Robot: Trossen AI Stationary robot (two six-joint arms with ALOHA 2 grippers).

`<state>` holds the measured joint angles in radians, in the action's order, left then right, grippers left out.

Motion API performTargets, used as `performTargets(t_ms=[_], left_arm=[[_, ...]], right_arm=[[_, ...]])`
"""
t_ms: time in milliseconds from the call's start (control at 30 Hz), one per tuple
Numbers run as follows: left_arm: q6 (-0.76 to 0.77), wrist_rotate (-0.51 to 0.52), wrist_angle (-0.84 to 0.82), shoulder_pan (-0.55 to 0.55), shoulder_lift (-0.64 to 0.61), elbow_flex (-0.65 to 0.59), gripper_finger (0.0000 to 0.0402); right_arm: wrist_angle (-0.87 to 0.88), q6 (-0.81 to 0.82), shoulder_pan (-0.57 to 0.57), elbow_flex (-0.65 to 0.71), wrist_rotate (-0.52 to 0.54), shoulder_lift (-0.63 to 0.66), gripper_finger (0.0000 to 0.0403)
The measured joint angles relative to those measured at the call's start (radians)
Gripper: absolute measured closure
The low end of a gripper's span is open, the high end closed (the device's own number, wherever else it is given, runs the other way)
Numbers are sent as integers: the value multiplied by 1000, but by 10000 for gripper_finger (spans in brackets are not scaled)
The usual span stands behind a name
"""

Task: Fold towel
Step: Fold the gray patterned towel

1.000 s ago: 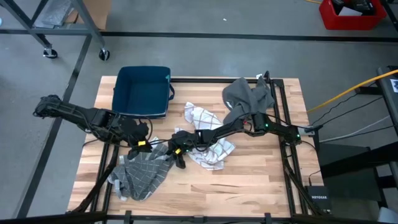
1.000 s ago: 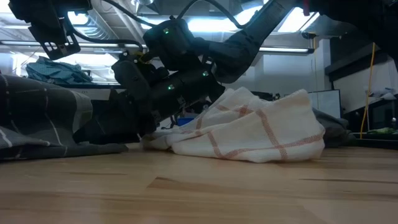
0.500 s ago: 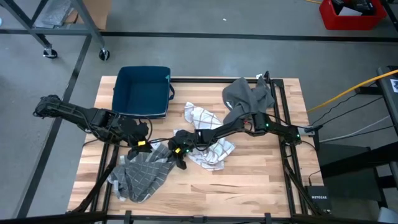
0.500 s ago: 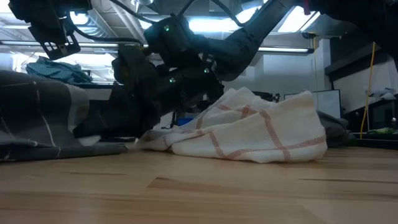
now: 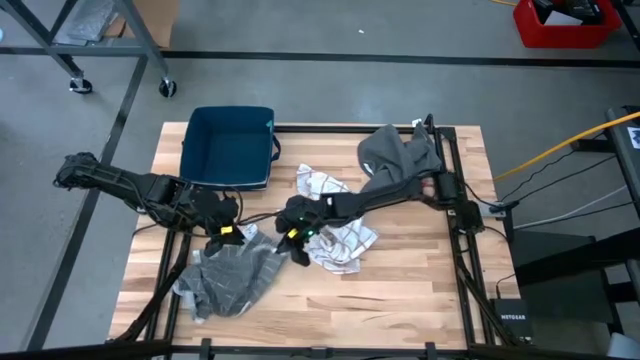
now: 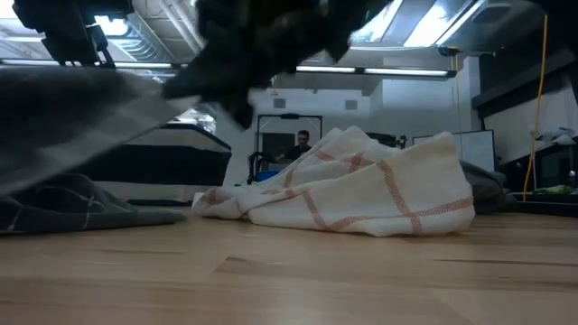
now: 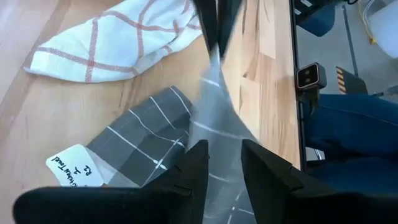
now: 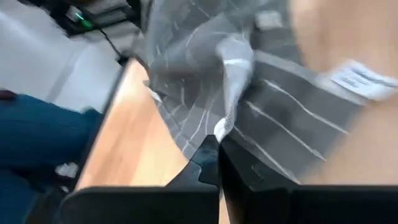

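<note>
Snapping shut on the grey checked towel beside the white checked cloth, the right pincer lifted that edge off the worktop while the left pincer stayed part open, holding nothing, so folding had begun.

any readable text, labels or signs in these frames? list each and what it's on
"NETGEAR": on the small dark box beside the table's right front corner, high view; small, only just legible.
Handwritten white tag on the grey checked towel, left wrist view: writing partly legible, seems to include "Towel".
The same tag in the right wrist view: blurred, unreadable.
Yellow-and-black striped sticker beside the table, left wrist view: no words.
Nothing else legible.
</note>
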<state>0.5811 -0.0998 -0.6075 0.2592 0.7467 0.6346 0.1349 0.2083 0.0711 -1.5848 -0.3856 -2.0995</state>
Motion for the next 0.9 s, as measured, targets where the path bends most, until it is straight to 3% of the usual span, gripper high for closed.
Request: performTargets(t_ms=[400, 700, 900], left_arm=[[-134, 93, 147, 0, 0, 0, 314], [-237, 139, 339, 0, 10, -1, 314], [-293, 325, 399, 0, 14, -1, 314]], right_arm=[[460, -33, 0, 0, 282, 351, 401], [439, -38, 0, 0, 381, 543, 401], [429, -81, 0, 0, 468, 628, 401]])
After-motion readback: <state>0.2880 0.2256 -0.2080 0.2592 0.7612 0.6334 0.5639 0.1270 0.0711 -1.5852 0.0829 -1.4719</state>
